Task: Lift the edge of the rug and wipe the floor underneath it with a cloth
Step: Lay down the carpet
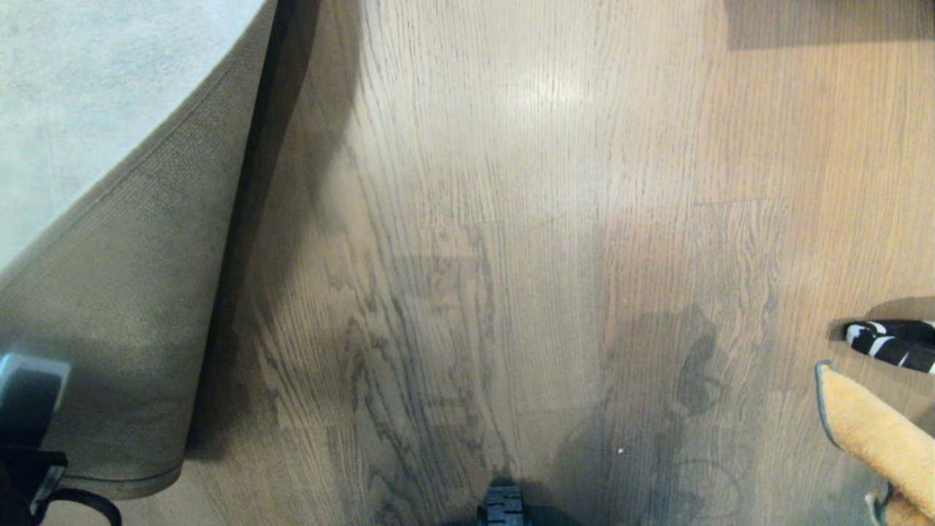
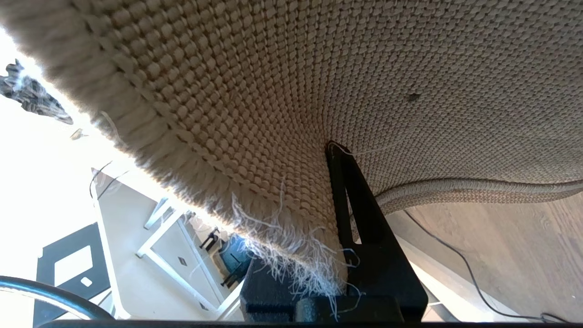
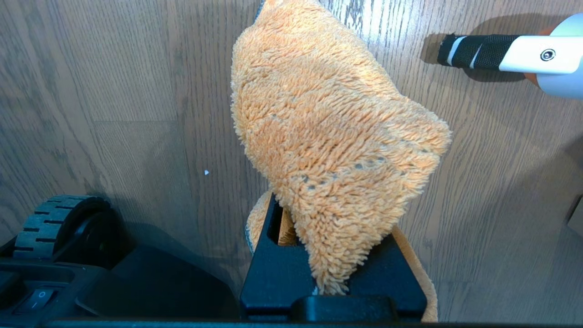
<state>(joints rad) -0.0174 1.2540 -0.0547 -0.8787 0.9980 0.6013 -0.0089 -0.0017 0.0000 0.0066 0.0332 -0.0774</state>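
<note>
With the rug [image 1: 124, 219] edge already peeled up and folded back at the left, tan woven backing facing up and the pale grey pile visible only at the far left corner, the lift half of the job looks done. Left tool [image 2: 337, 273] is clenched on the rug's frayed edge, fringe threads hanging over the black jaws; in the head view only its body shows at the near left corner. Right tool [image 3: 319, 278] is clamped on the orange-tan microfibre cloth [image 3: 332, 136], which flops over the jaws and hangs above the floor [image 1: 511, 219] at the near right edge of the head view, well apart from the rug. So the cloth is in hand but sits far right of the strip it needs to reach; I see no contact with the boards under the raised edge, and I'd call the wipe itself not yet started. Left to do: bring the cloth across to the shadowed strip just beside the fold, press, sweep, then lower the rug. Surface: brown wood-grain planks, dark grain lines, slight sheen with a glare patch far centre, one tiny white speck [image 1: 620, 451] near centre. A black-and-white striped handle [image 1: 887, 342] lies on the floor at the right, just beyond the cloth. Base wheel [image 1: 502, 505] at the near centre edge. A thin dark cable [image 2: 460, 259] runs along the floor past the rug, with white furniture frames [image 2: 159, 237] beyond.
</note>
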